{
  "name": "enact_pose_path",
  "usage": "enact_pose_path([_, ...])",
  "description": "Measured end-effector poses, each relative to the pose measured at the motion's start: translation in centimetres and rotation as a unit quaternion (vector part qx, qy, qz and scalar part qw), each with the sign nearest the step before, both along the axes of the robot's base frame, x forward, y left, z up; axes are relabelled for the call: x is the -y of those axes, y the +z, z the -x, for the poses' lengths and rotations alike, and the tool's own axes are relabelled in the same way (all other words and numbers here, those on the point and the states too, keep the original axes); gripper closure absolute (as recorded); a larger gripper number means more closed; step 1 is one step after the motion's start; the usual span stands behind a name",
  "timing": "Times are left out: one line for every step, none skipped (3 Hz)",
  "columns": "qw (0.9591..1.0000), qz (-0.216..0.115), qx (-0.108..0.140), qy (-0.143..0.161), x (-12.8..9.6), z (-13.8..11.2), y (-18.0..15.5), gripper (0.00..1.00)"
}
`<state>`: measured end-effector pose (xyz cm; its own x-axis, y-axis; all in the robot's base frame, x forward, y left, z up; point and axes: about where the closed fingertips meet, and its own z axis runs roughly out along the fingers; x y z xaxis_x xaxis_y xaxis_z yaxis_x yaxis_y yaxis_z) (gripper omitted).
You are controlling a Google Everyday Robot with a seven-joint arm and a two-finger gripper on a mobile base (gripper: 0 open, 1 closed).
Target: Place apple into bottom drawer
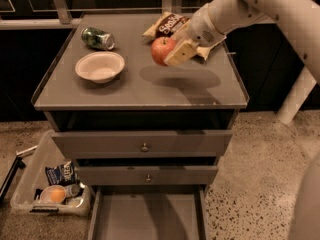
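The red apple [161, 49] with yellowish patches is held in my gripper [172, 54], lifted a little above the grey cabinet top [150, 84], its shadow lying below it. The gripper is shut on the apple, with a tan finger [181, 53] across its right side. The arm reaches in from the upper right. The bottom drawer [147, 216] is pulled open at the foot of the cabinet, a shallow grey tray with nothing in it.
A white bowl [100, 66] and a tipped green can [97, 38] sit on the left of the top. A snack bag [167, 26] lies behind the apple. Two shut drawers with knobs [145, 147] are above the open one. A clear bin [50, 194] stands on the floor at the left.
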<state>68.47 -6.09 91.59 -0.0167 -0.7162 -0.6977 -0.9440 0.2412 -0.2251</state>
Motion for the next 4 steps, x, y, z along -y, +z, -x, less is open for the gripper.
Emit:
enact_pose_path([0.9995, 0.007, 0.030, -0.007, 3.7, 4.5, 2.3, 1.00])
enact_pose_path([0.9983, 0.026, 0.049, -0.016, 7.0, 9.7, 3.3, 1.00])
enact_pose_path([0.9983, 0.047, 0.033, -0.003, 9.1, 17.1, 1.5, 1.00])
enact_pose_path([0.9983, 0.047, 0.033, -0.003, 9.1, 17.1, 1.5, 1.00])
